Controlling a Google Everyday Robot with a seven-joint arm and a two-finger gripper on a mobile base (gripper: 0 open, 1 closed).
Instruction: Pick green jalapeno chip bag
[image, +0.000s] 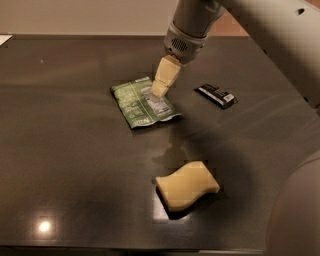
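The green jalapeno chip bag (140, 103) lies flat on the dark table (65, 150), left of centre, with its white label panel facing up. My gripper (159, 90) hangs from the grey arm at the top and points down over the bag's upper right part, with its cream fingertips still well above the label panel. Nothing is held in it.
A small black wrapped bar (216, 95) lies to the right of the bag. A wavy pale-yellow sponge (186, 185) lies nearer the front, right of centre. The robot's pale arm (285, 45) fills the upper right, and a rounded body part (295, 220) the lower right corner.
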